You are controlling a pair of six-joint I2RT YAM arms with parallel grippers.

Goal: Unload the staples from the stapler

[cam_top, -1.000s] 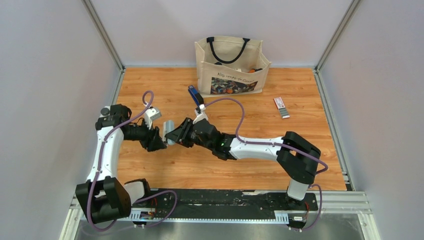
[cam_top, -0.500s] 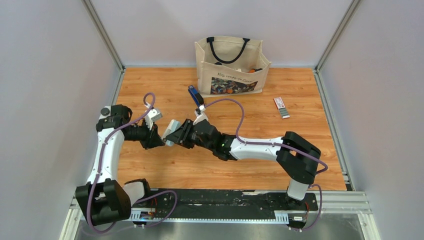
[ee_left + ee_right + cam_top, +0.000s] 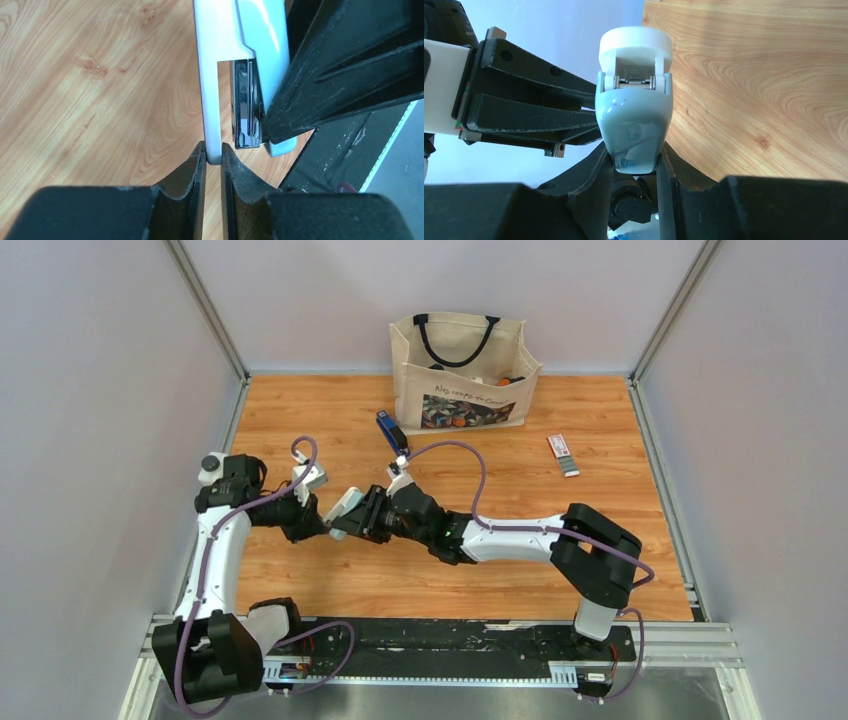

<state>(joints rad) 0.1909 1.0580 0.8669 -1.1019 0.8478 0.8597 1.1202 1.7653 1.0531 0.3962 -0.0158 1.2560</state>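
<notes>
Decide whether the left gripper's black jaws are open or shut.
Shut: the left gripper pinches the white lower arm of the pale blue plastic stapler, with a finger pressed against each side.

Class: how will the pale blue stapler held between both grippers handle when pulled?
The pale blue stapler has a glossy plastic shell, so probably slippery. Its white base, pinched by the left gripper, looks hinged at the rear, so likely swings open rather than flexing.

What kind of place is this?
Probably a robot test booth in a lab. The left arm and right arm are bolted to a rail at the edge of a wooden table, plain walls close it in, and the left pincer and right pincer both grip a pale stapler.
</notes>
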